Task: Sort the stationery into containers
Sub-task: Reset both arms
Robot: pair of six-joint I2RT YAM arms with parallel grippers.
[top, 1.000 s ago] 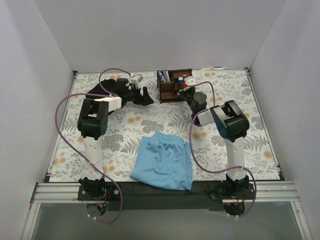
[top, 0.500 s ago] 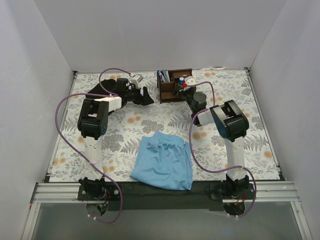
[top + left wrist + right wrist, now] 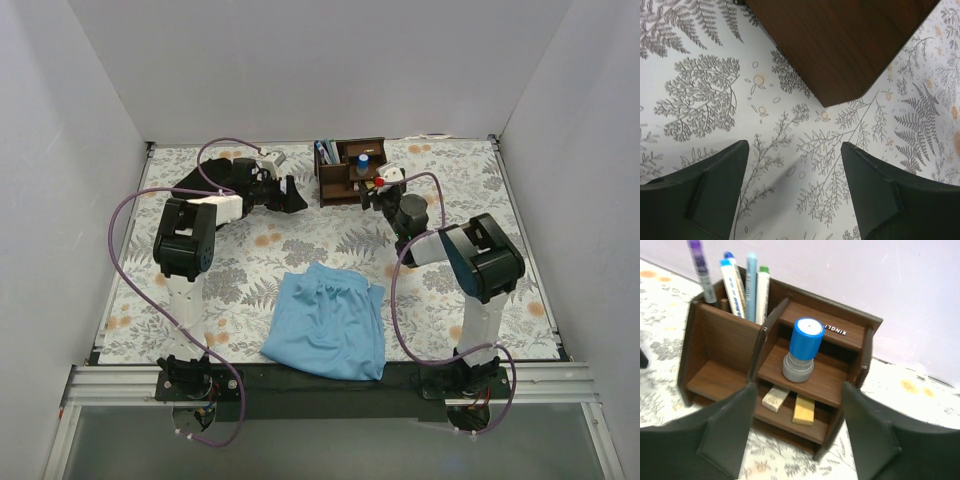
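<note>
The dark brown wooden organizer stands at the back of the table. In the right wrist view it holds several pens upright in its tall left slot. A blue-capped cylinder stands on the middle shelf. Two tan eraser blocks lie on the lower shelf. My right gripper is open and empty, a little in front of the shelves; it shows in the top view too. My left gripper is open and empty over the table, just left of the organizer's side.
A light blue cloth lies crumpled at the near middle. A black cloth lies under the left arm at the back left. White walls close in the table on three sides. The flowered tablecloth covers the table.
My right gripper has drawn back from the organizer toward the near right, leaving the blue-capped cylinder standing on the shelf. The left arm has not moved.
</note>
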